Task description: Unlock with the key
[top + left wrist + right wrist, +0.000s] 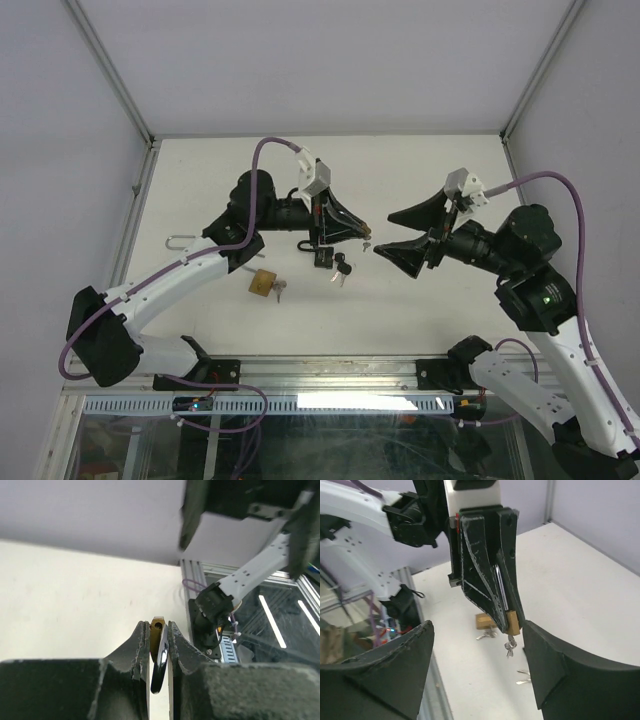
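- Left gripper (157, 625) clamps the small brass padlock (512, 622), holding it above the table (200, 170); the key (510, 645) hangs from its underside.
- Right gripper (385, 233) gapes wide, empty, just beside the key.
- You square both fingers on the key's head, close fully, then twist against a firm left clamp.

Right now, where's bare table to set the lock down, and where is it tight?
Free: the far strip of table along its back edge, and the near strip between the loose padlock and the front rail. Crowded: the middle, where the left tool, shut on the lock, and the open right tool nearly meet by the keys.
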Motion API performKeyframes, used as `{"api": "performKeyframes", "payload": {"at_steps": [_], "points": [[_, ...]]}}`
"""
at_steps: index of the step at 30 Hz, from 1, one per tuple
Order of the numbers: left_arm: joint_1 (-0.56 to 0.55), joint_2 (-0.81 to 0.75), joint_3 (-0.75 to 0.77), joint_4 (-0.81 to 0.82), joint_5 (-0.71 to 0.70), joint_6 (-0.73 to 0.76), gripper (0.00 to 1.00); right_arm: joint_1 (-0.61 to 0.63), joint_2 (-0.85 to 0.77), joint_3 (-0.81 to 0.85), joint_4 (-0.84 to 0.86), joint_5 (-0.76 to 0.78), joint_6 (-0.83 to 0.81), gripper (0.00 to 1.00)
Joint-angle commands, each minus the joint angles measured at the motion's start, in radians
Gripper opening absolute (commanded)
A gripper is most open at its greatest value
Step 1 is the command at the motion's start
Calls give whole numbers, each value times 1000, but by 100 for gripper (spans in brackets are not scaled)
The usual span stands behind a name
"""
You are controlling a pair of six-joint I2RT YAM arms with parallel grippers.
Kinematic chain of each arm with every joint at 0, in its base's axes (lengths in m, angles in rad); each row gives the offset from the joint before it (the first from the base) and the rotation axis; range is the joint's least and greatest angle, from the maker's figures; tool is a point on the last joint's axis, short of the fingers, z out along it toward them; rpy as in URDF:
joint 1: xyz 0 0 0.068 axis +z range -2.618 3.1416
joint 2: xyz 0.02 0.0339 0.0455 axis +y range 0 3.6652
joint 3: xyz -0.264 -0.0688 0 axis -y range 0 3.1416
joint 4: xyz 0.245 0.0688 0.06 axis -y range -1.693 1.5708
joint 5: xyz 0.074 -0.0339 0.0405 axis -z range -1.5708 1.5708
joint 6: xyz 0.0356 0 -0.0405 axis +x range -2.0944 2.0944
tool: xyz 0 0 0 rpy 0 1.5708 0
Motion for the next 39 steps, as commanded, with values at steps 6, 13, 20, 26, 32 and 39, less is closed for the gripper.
{"api": "performKeyframes", "payload": {"at_steps": [6, 13, 20, 26, 32, 39], "points": [[-46, 9, -117, -423, -274, 526, 0, 6, 55, -8, -54, 201, -25, 66], [-87, 109, -277, -480, -400, 789, 0, 5, 92, -106, 84, 142, 88, 64], [-88, 221, -338, -478, -398, 904, 0, 5, 112, -104, 77, 129, 96, 63], [-56, 222, -298, -522, -304, 921, 0, 6, 98, -140, 66, 122, 90, 63], [88, 136, -73, -504, 98, 604, 0, -4, -26, -305, 168, -26, 28, 63], [95, -58, -60, 50, 209, 87, 0, -29, 25, -200, 177, -182, -26, 61]]}}
